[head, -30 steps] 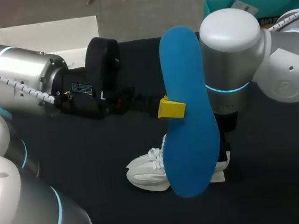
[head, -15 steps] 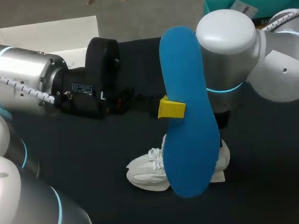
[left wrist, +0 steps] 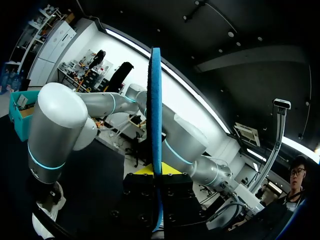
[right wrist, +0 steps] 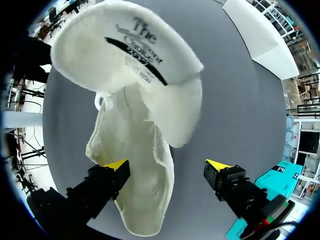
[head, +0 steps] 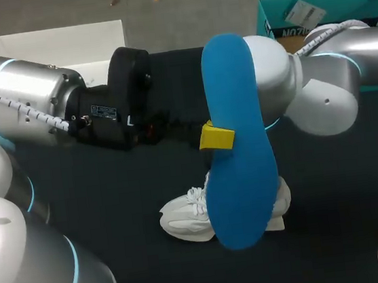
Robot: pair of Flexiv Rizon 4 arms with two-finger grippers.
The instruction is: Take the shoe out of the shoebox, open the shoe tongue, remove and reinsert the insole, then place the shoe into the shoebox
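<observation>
The left gripper (head: 216, 137) pinches the blue insole (head: 237, 143) at its edge, about halfway along, and holds it up on end above the dark table (head: 113, 191). In the left wrist view the insole (left wrist: 156, 100) stands edge-on, clamped between the fingers. The white shoe (head: 184, 217) lies on the table below it, partly hidden behind the insole. The right gripper (right wrist: 167, 167) hangs over the shoe (right wrist: 135, 115) with its fingers spread wide, gripping nothing. The tongue is folded back, its printed underside showing. The teal shoebox (head: 324, 10) sits at the table's far right corner, well apart from the shoe.
</observation>
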